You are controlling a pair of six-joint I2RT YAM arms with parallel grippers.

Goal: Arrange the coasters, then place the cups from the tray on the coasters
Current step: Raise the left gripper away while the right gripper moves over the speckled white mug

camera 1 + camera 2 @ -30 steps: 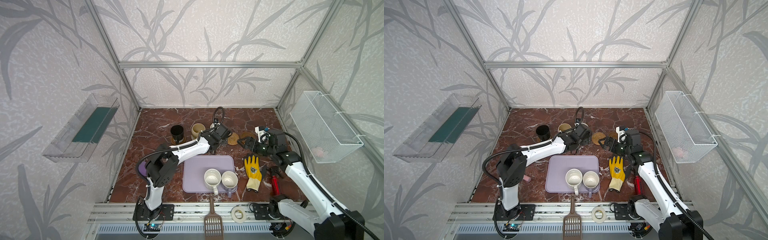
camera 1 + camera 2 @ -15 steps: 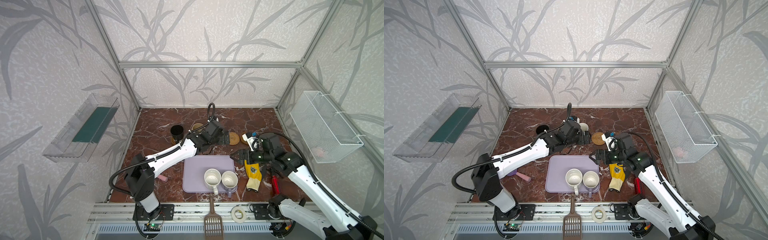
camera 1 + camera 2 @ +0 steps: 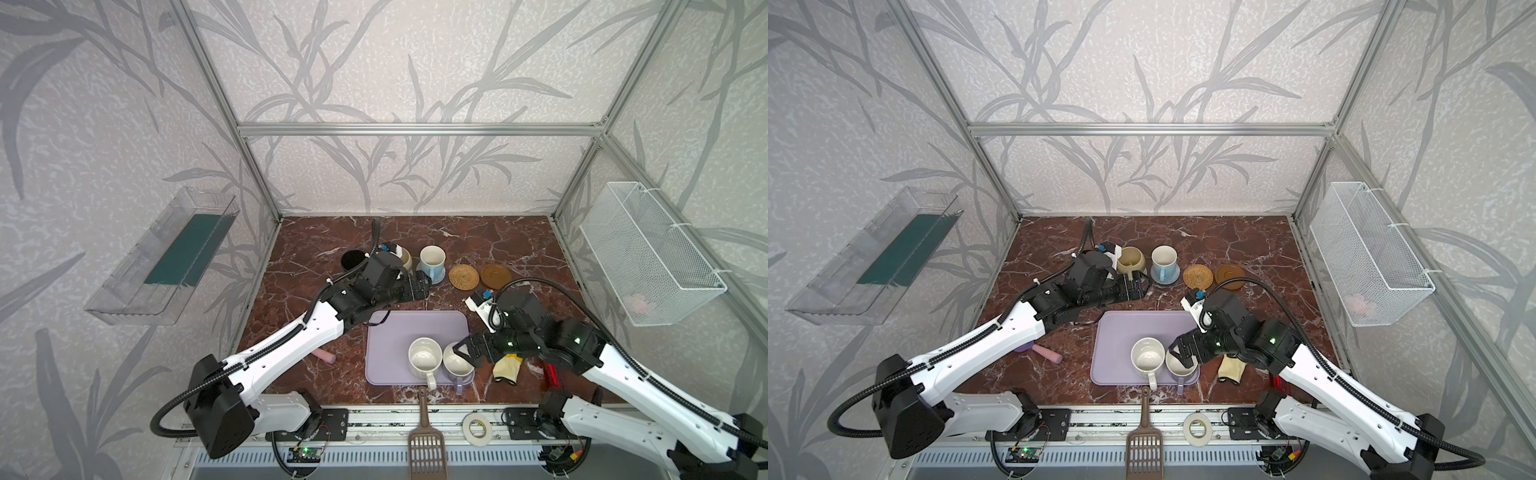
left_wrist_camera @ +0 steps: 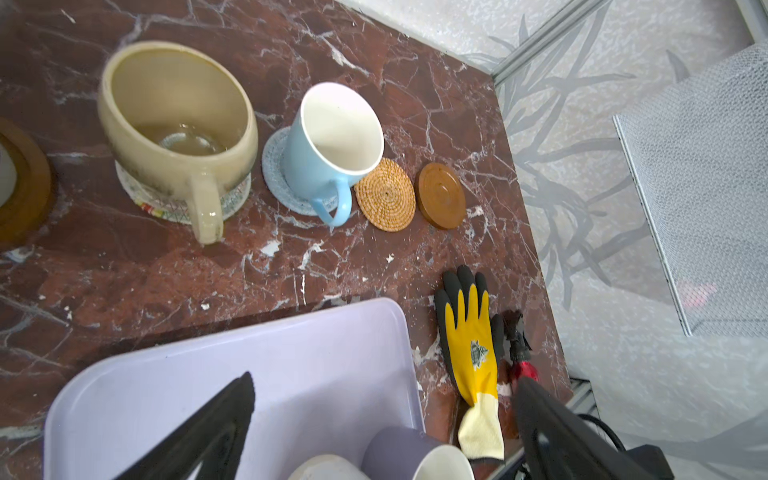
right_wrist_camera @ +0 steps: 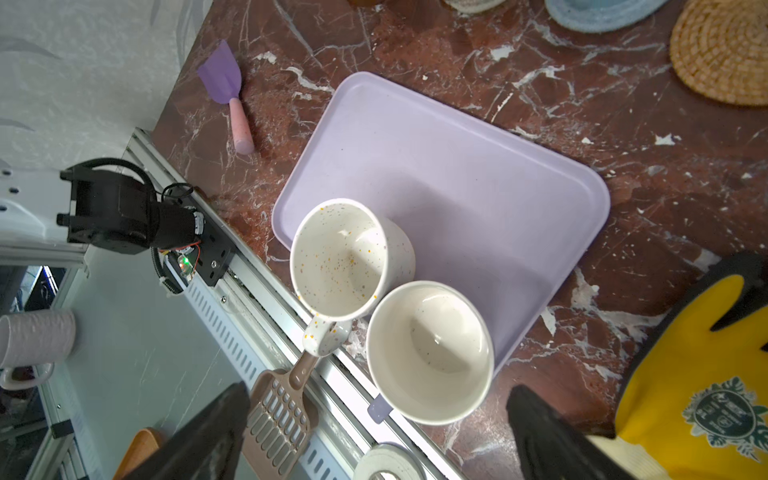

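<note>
Right claw (image 5: 377, 388) hung spread wide over the lavender-grey mug (image 5: 430, 353), at the tray's (image 5: 457, 187) near corner, just beside the speckled cream mug (image 5: 338, 262). You'd have done well to pinch the outer wall and lift straight up, clear of its neighbour; the rattan coaster (image 3: 463, 277) lay bare. Left claw (image 4: 382, 380) was wide and empty.

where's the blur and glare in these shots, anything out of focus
Right wrist view: cream cup and tray sharp, right fingers dark and blurred, soft shadow across the tray. Left wrist view: left fingers soft, glint inside the beige cup. Both top views: even light, no strong glare, scene sharp.
</note>
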